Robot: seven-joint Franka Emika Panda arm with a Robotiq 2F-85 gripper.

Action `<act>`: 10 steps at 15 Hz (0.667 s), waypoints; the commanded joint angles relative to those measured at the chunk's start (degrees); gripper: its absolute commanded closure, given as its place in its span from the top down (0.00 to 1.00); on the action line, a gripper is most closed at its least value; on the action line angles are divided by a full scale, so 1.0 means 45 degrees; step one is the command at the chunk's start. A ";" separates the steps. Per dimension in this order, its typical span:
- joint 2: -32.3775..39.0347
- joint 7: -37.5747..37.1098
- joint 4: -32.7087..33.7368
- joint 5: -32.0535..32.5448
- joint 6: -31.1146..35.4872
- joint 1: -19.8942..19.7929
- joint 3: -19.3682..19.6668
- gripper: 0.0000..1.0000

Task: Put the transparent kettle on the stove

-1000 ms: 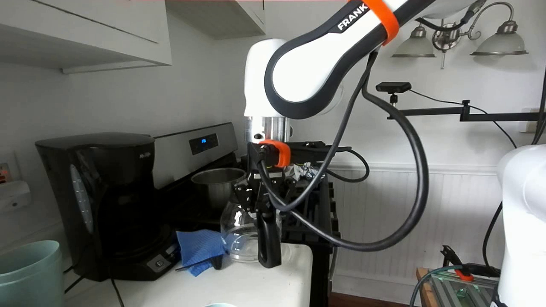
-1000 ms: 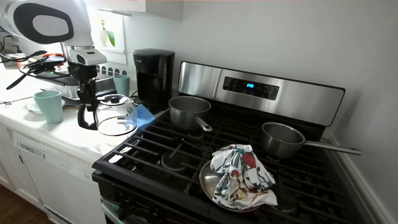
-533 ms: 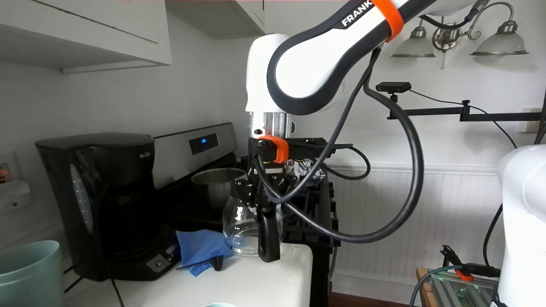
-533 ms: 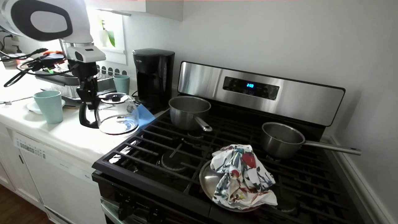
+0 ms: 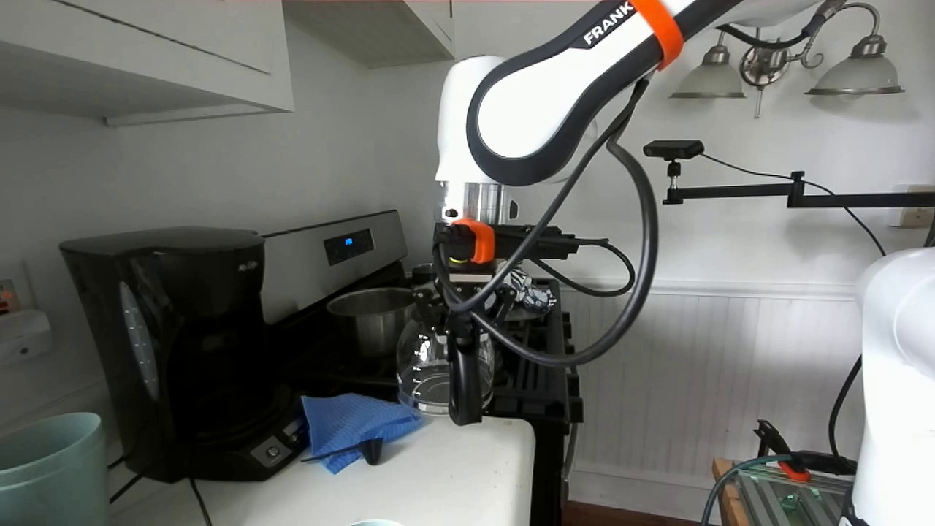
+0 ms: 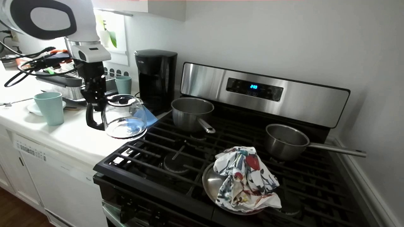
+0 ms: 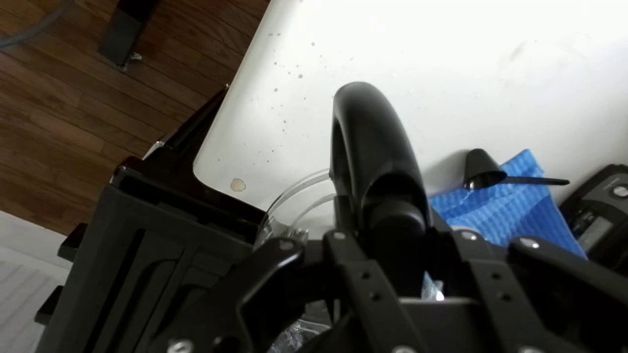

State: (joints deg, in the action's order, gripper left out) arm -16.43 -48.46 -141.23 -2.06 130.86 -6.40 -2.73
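The transparent kettle, a clear round glass body with a dark lid and black handle, shows in both exterior views [image 5: 427, 376] [image 6: 124, 123]. My gripper [image 6: 98, 103] is shut on its black handle, also seen in an exterior view [image 5: 462, 332] and the wrist view [image 7: 385, 220]. The kettle hangs upright, raised above the counter at the stove's near side edge. In the wrist view, the handle [image 7: 368, 132] sits between the fingers, and the fingers hide much of the glass [image 7: 306, 206]. The stove, black with dark grates, shows in both exterior views [image 6: 148, 186] [image 5: 314, 270].
A silver metal pot [image 6: 189, 116] stands at the stove's back, another pot [image 6: 284, 143] farther right. A pan [image 6: 212, 183] with a patterned cloth [image 6: 249, 179] lies at the front. A black coffee maker [image 6: 156, 80] and blue cloth [image 6: 146, 118] are behind the kettle. A black scoop [image 7: 481, 169] lies on the counter.
My gripper has carried the kettle up off the counter and toward the stove. The kettle's base now overlaps the stove's edge in an exterior view. The other things have not moved.
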 commanded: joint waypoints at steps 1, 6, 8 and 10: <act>-0.0600 -0.0429 -0.0209 0.0302 0.0234 -0.0372 0.0213 0.08; -0.0635 -0.0490 -0.0235 0.0561 0.0270 -0.0989 0.0588 0.08; -0.0608 -0.0339 -0.0186 0.0663 0.0201 -0.1198 0.0796 0.08; -0.0581 -0.0285 -0.0166 0.0775 0.0243 -0.1389 0.0984 0.08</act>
State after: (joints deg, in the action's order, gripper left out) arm -17.01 -48.89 -141.27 -0.48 130.87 -11.53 0.86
